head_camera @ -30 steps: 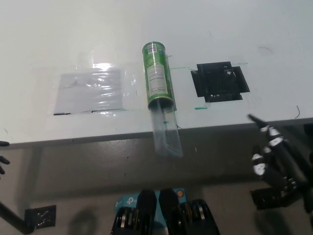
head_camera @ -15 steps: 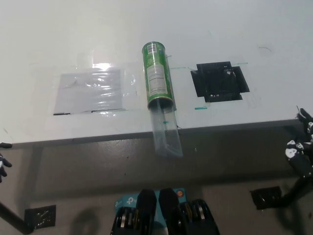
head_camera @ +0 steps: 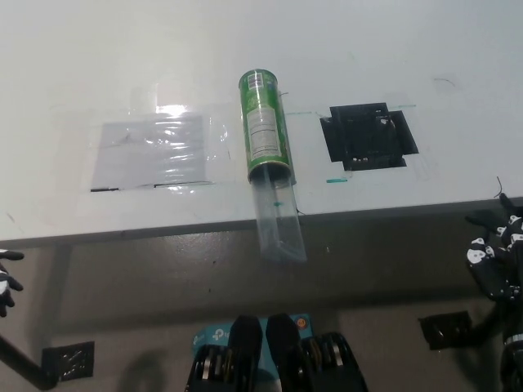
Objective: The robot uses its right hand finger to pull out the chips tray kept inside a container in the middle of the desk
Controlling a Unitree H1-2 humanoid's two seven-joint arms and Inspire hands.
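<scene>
Chips tray [head_camera: 278,222], a clear plastic sleeve, already sticks well out of the mouth of the green can [head_camera: 264,124], which lies on its side in the middle of the white desk [head_camera: 245,41]; the tray's free end hangs past the desk's near edge. We judge the pull to be largely done, or between strokes. Our right hand [head_camera: 493,260] sits at the far right edge of the view, below the desk edge and well apart from the tray, touching nothing; its fingers [head_camera: 482,218] look loosely spread and released, holding nothing. If more pulling is wanted, we would need to bring that hand left across to the tray's end and hook one finger on it. Our left hand [head_camera: 6,278] rests at the far left edge, barely in view; we cannot tell its fingers' state.
</scene>
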